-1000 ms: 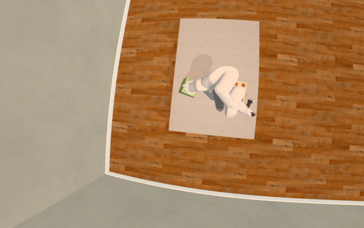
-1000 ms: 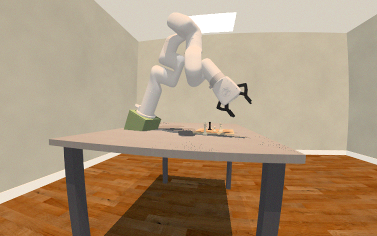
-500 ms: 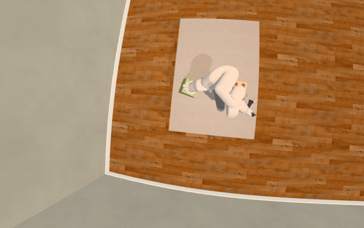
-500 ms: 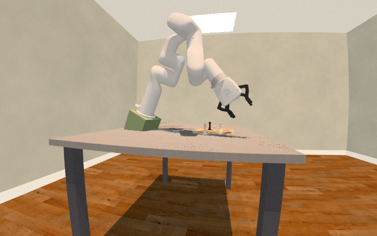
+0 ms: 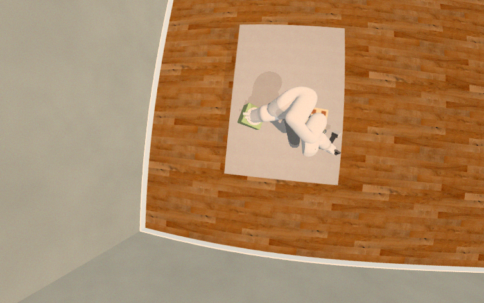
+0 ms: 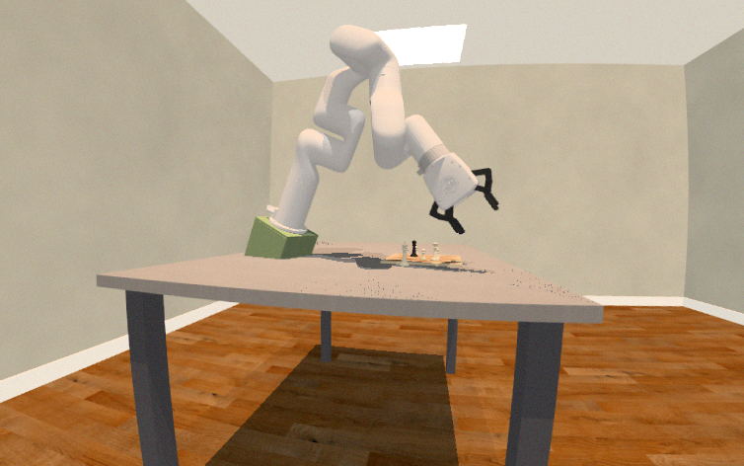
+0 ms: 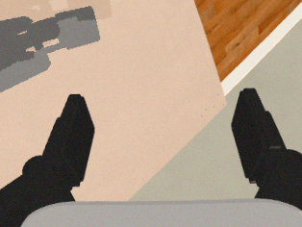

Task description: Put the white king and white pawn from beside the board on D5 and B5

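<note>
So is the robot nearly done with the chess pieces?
Not yet. Some pieces look set on the board, but a tall white piece stands beside it, left to place. The open hand holds nothing. I can't read the squares.

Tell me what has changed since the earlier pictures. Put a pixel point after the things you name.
The end effector (image 5: 336,144) (image 6: 480,220) (image 7: 162,109) has dipped slightly in the exterior view, its fingers wide apart throughout. Nothing was taken hold of or let go. The board (image 5: 324,111) (image 6: 453,259), the black piece (image 6: 413,249) on it and the tall white piece (image 6: 405,254) at its near side show no visible shift.
</note>
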